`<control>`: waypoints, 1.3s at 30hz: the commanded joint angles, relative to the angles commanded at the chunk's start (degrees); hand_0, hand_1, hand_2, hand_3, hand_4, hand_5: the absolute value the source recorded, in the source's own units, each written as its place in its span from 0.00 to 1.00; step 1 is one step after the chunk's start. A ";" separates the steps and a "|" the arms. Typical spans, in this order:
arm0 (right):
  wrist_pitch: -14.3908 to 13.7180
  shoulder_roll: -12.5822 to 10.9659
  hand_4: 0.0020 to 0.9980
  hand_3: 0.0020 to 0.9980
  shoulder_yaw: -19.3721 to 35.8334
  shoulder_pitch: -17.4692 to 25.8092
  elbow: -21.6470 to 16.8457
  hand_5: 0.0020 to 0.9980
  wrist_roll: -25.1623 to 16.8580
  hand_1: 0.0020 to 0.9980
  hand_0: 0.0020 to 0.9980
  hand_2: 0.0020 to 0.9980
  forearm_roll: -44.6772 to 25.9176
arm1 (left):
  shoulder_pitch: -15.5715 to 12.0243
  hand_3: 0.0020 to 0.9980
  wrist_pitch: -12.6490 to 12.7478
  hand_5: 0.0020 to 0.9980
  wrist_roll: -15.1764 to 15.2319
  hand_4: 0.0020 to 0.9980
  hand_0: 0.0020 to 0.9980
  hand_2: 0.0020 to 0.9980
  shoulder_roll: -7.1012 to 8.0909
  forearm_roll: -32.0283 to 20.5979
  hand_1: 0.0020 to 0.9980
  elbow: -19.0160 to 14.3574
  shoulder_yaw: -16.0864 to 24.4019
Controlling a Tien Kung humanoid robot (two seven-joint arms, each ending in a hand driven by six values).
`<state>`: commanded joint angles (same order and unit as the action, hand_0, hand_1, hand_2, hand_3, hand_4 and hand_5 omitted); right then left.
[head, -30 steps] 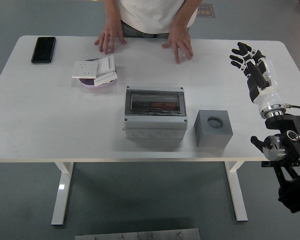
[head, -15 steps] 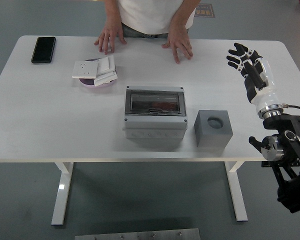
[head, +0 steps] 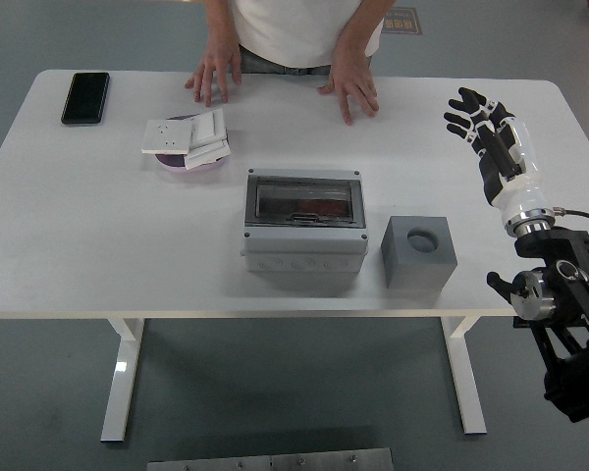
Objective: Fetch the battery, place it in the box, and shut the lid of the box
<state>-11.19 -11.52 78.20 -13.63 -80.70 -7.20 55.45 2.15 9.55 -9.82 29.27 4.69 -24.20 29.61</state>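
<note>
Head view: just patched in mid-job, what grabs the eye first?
The grey box with its clear lid sits mid-table, a grey block with a round hole just right of it. The right hand hovers open at the table's right side; a person's hands rest on the far edge.

Robotics lab, white table (head: 79, 245) on grey floor (head: 275, 392), person (head: 294, 29) standing opposite

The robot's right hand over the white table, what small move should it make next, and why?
Probably sweep left toward the grey enclosure box with the clear lid. The right hand hovers open and empty over the white table's right side, well clear of it. No battery is clearly visible.
</note>
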 joint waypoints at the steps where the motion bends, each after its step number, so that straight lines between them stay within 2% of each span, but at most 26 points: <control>1: -0.07 0.01 1.00 0.72 -0.02 -0.02 0.00 0.58 -0.06 0.71 0.79 0.72 -0.02 | -0.01 0.59 -0.02 0.00 0.03 0.44 0.61 0.60 -0.04 -0.06 0.72 0.00 -0.05; 8: 0.00 -0.20 1.00 0.72 -0.20 -0.19 -0.04 0.57 -0.17 0.71 0.78 0.72 -0.14 | 0.07 0.59 -0.24 0.00 0.53 0.44 0.61 0.60 -0.21 -1.07 0.72 0.13 -0.69; 9: 0.04 -0.29 0.93 0.72 -0.21 -0.17 -0.06 0.38 -0.11 0.70 0.77 0.72 -0.14 | 0.14 0.59 -0.29 0.00 0.72 0.44 0.61 0.60 -0.20 -1.41 0.72 0.18 -0.89; 14: 0.14 -0.55 0.93 0.72 0.03 -0.02 -0.10 0.38 0.04 0.70 0.77 0.72 -0.16 | 0.22 0.59 -0.36 0.00 1.06 0.44 0.61 0.60 -0.36 -2.19 0.72 0.24 -1.27; 15: 0.15 -0.59 0.83 0.70 0.10 0.02 -0.11 0.29 0.06 0.70 0.77 0.72 -0.15 | 0.20 0.59 -0.36 0.00 1.10 0.44 0.61 0.60 -0.40 -2.33 0.72 0.25 -1.31; 26: 0.84 -0.69 0.81 0.70 1.34 0.44 -0.08 0.27 0.36 0.70 0.77 0.72 -0.18 | 0.43 0.59 -0.36 0.00 1.59 0.45 0.61 0.60 -0.47 -3.50 0.72 0.35 -1.71; 27: 0.91 -0.70 0.81 0.71 1.45 0.42 -0.10 0.24 0.43 0.70 0.77 0.73 -0.14 | 0.50 0.59 -0.35 0.00 1.59 0.45 0.61 0.60 -0.46 -3.52 0.72 0.37 -1.69; 38: 1.43 -0.76 0.83 0.72 2.73 0.33 0.25 0.24 0.28 0.72 0.78 0.75 -2.54 | 0.72 0.59 -0.25 0.00 1.58 0.45 0.61 0.60 -0.47 -3.53 0.72 0.39 -1.51; 39: 1.48 -0.76 0.95 0.76 2.91 0.36 0.31 0.42 0.18 0.73 0.78 0.76 -2.94 | 0.72 0.59 -0.25 0.00 1.59 0.45 0.61 0.60 -0.49 -3.54 0.72 0.39 -1.51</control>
<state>-9.71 -12.28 81.11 -13.27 -80.39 -7.02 52.51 2.87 9.30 -8.23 28.78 1.15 -23.80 28.11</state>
